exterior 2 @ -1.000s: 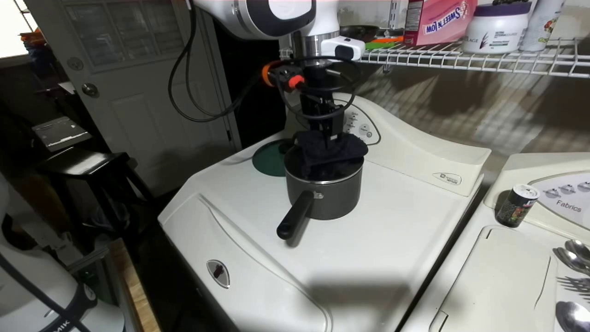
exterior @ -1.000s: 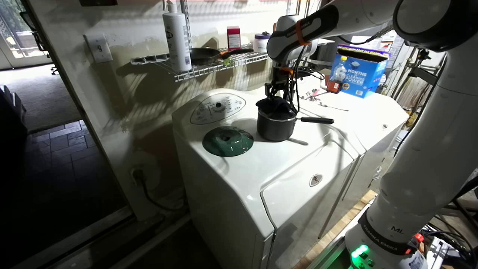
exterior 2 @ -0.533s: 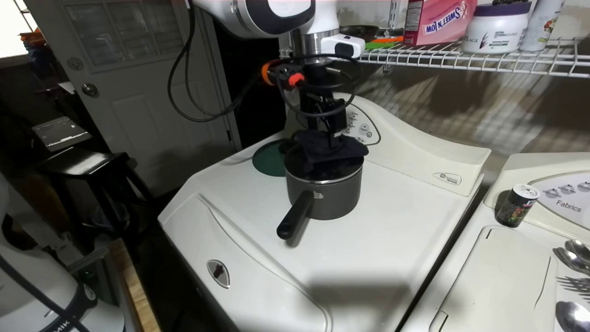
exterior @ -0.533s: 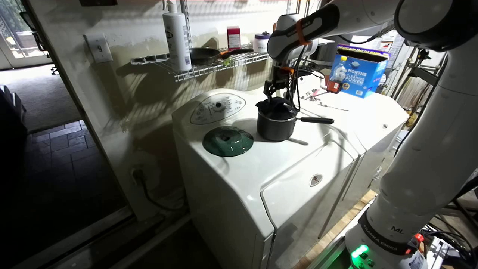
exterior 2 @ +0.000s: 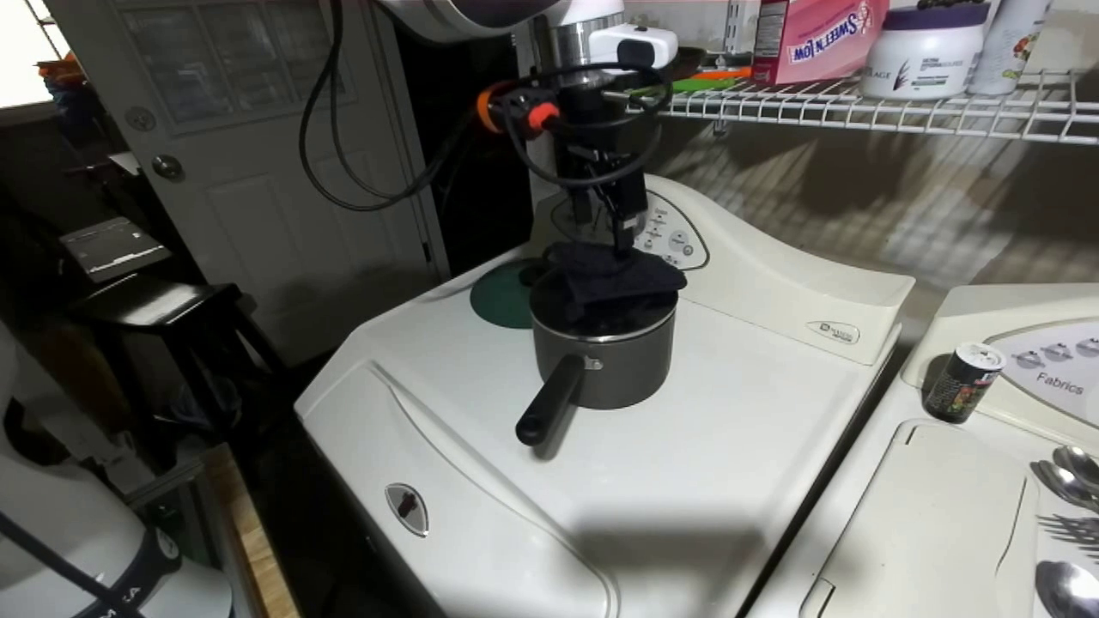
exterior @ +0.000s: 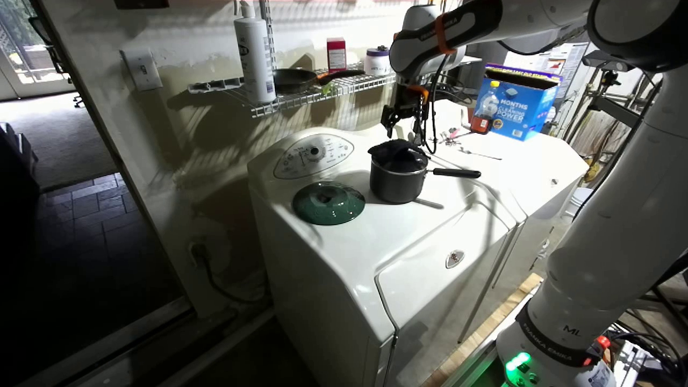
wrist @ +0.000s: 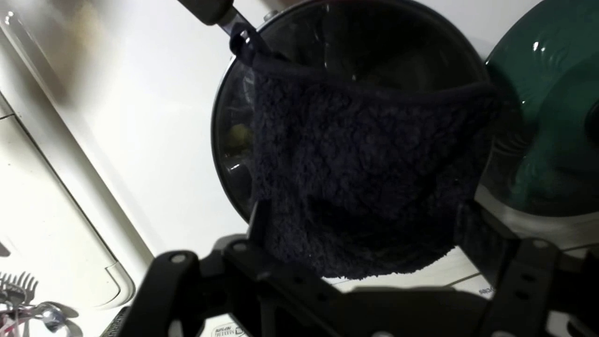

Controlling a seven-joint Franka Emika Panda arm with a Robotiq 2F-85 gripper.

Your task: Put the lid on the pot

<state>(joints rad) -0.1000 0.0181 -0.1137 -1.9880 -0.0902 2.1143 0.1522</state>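
A dark saucepan, the pot (exterior: 396,184), stands upright on the white washer top with its long handle sticking out sideways. Draped over its mouth is a fuzzy navy cloth (wrist: 369,140), which hides much of the inside and overhangs the rim. The green lid (exterior: 329,207) lies flat on the washer beside the pot; in the wrist view the lid (wrist: 557,65) shows at the right edge, partly cut off. My gripper (exterior: 404,134) hangs just above the cloth. Its fingers (wrist: 260,222) are spread wide apart, and nothing appears gripped between them.
A wire shelf (exterior 2: 859,112) with a pan, boxes and bottles runs along the wall behind. The raised control panel (exterior: 314,155) stands at the washer's back. Cutlery (exterior 2: 1069,524), a dark can (exterior 2: 963,382) and a blue box (exterior: 521,107) are on the neighbouring machine.
My fingers, partly open at the cloth a second ago, have spread apart and let go of it. The gripper has risen off the cloth, which stays on the pot. Pot and lid have not moved.
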